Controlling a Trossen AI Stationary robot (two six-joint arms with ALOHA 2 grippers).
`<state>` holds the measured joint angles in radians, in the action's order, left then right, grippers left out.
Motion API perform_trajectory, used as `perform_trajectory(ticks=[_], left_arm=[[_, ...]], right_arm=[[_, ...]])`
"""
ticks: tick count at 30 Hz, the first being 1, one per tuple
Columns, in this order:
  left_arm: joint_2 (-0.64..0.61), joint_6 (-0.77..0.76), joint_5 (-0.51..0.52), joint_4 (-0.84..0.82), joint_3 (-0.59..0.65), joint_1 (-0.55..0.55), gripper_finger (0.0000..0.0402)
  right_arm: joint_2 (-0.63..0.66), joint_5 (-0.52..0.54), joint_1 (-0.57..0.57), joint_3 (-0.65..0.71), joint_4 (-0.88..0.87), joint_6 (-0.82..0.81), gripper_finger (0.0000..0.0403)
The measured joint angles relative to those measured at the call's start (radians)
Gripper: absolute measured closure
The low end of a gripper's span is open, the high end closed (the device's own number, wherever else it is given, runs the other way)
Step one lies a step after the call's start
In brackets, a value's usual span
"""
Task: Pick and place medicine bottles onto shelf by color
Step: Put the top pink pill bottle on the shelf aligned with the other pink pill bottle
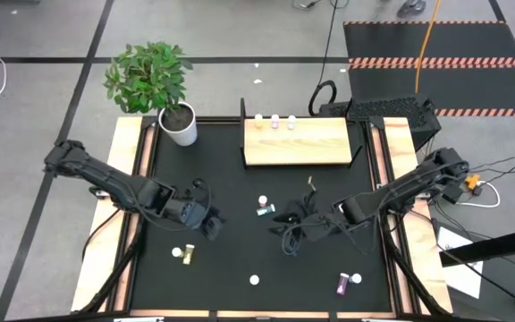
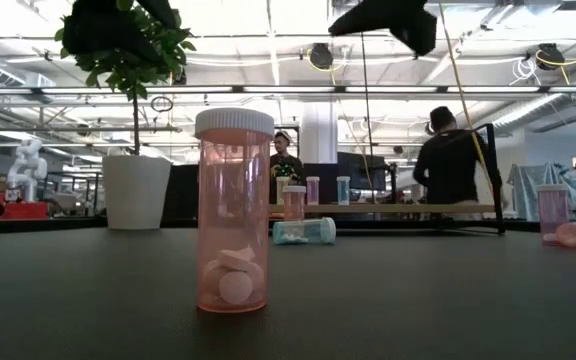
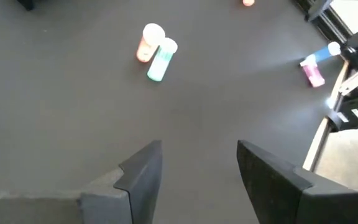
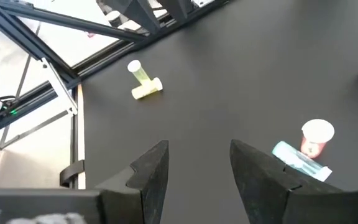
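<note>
Left gripper (image 1: pixel 211 224) hovers over the left-centre of the black mat (image 1: pixel 240 192), fingers (image 3: pixel 143 171) apart with bare mat between them, holding nothing. White plant pot (image 1: pixel 181 125) sits at the far-left corner of the mat.

Yellow-green pair (image 1: pixel 184 254): near-left on the mat, one upright and one lying, touching each other. Also visible from the right wrist (image 4: pixel 143 81).

Orange bottle (image 1: pixel 255 280): upright, near edge of the mat, about centre. It stands closest in the low view (image 2: pixel 233 212), with white tablets visible inside.

Teal bottle (image 1: pixel 265 211): lying on its side mid-mat, touching an upright orange-pink bottle (image 1: pixel 263 200) just beyond it. Both appear in the left wrist view, teal (image 3: pixel 160 61) and orange-pink (image 3: pixel 148 42).

Shelf (image 1: pixel 297 141): light-wood board at far centre. Three upright bottles (image 1: pixel 274 120) in a row along its far edge, toward the left end; can't tell their colours from above. The low view shows one pink (image 2: pixel 312 190) and one teal (image 2: pixel 343 189) among them.

Right gripper (image 1: pixel 295 224) is over the mat right of centre, near the teal bottle but not touching it. Fingers (image 4: pixel 151 171) parted, nothing between them.

Magenta bottle (image 1: pixel 343 285): lying near-right on the mat, another small bottle with a white cap (image 1: pixel 357 278) just beside it.

A person (image 2: pixel 450 160) stands in the room behind the table.
</note>
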<state>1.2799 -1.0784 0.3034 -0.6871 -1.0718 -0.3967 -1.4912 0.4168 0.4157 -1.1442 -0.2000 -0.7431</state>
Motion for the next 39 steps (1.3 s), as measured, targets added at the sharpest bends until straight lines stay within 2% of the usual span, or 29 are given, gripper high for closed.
perform_trajectory(ticks=[10,18,21,24,27,31,34,39], left_arm=[[0.011,-0.138,0.071,0.000,0.000,-0.074,0.0195],[0.001,-0.238,0.111,0.006,0.000,-0.106,0.0195],[0.002,-0.236,0.109,-0.003,0.000,-0.110,0.0195],[0.002,-0.241,0.075,-0.080,0.000,-0.115,0.0195],[0.003,-0.253,0.004,-0.177,0.000,-0.153,0.0195],[0.002,-0.243,-0.044,-0.232,0.027,-0.235,0.0195],[0.002,-0.281,-0.055,-0.251,0.068,-0.285,0.0195],[0.002,-0.415,-0.196,-0.270,0.166,-0.289,0.0195]], right_arm=[[0.099,-0.002,-0.031,0.001,-0.041,0.156,0.0236],[0.150,-0.057,-0.082,0.016,-0.199,0.283,0.0235],[0.141,-0.126,-0.104,0.072,-0.098,0.308,0.0226],[0.130,-0.181,-0.114,0.155,0.062,0.244,0.0214],[0.129,-0.181,-0.109,0.240,0.260,0.197,0.0208],[0.101,-0.183,-0.088,0.318,0.402,0.179,0.0207],[0.025,-0.203,-0.080,0.296,0.439,0.184,0.0207],[-0.169,-0.235,-0.079,0.123,0.445,0.182,0.0206]])
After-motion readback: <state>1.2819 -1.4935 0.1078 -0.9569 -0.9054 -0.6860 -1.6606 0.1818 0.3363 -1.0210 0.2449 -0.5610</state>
